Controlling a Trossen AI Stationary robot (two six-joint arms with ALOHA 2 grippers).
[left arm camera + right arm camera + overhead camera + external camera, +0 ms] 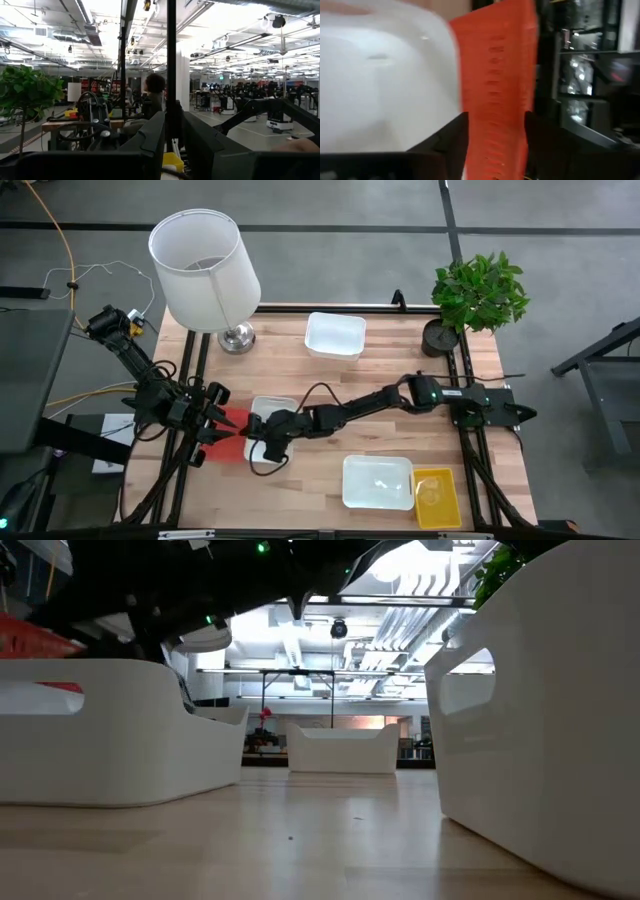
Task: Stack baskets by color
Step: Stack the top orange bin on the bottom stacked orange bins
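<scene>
A red basket point(230, 436) with meshed sides sits at the table's left, beside a white basket point(272, 412). In the low view its red top point(30, 640) shows above that white basket's wall point(110, 730). My right gripper point(258, 446) reaches across from the right. In the right wrist view my right gripper point(496, 116) is open, with the red meshed wall point(495, 75) in the gap. My left gripper point(212, 428) waits high above the red basket. Its fingers point(150, 145) are slightly apart with nothing between them. My right gripper has one finger point(451, 142) on either side of the red basket's meshed wall point(495, 145), coming level from the table's right. The red fills the whole gap. Whether the fingers touch it, I cannot tell.
Another white basket point(335, 336) stands at the far middle. A third white basket point(378, 482) and a yellow basket point(438, 496) are side by side at the near right. A big white lampshade point(205, 268) is at the far left, and a potted plant point(480, 292) at the far right.
</scene>
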